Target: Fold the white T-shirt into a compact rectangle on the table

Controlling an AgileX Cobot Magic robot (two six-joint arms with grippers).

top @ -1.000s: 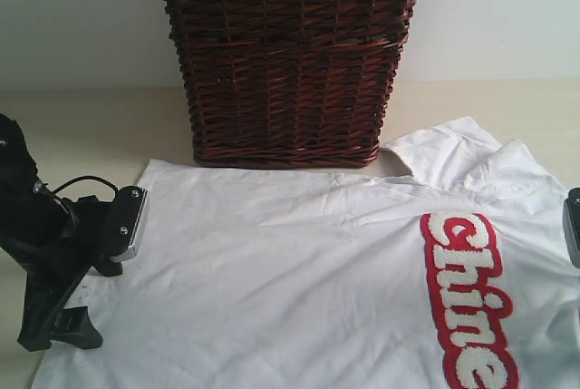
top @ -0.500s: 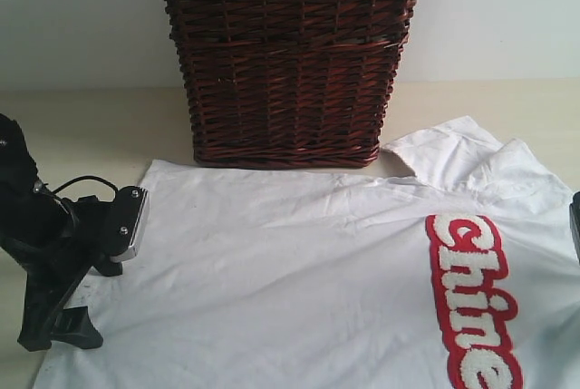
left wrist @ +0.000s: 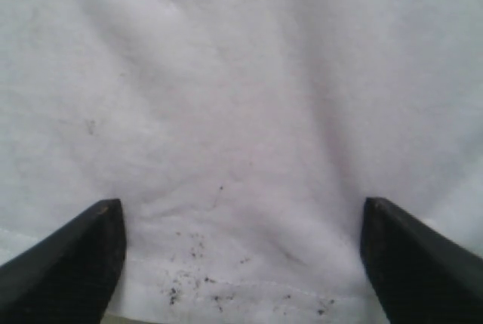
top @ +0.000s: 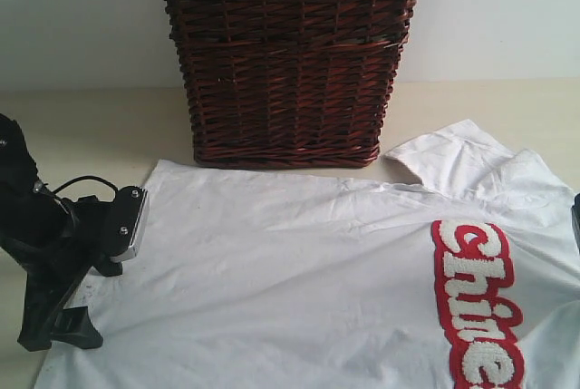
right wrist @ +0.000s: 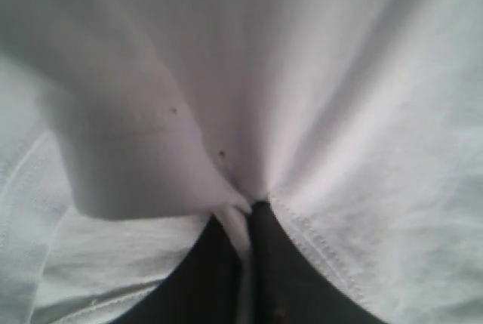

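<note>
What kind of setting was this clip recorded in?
Probably an indoor test bench staged as a laundry corner: a white T-shirt spread on a pale table, with a dark wicker basket behind it against a plain wall.

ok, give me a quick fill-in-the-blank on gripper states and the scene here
1. The right gripper is ____ on a fold of the white T-shirt.
2. The left gripper stands wide ____ over the shirt.
3. The T-shirt's lettered chest band is ____.
4. The dark ____ basket stands on the table.
Missing: shut; open; red; wicker.
</note>
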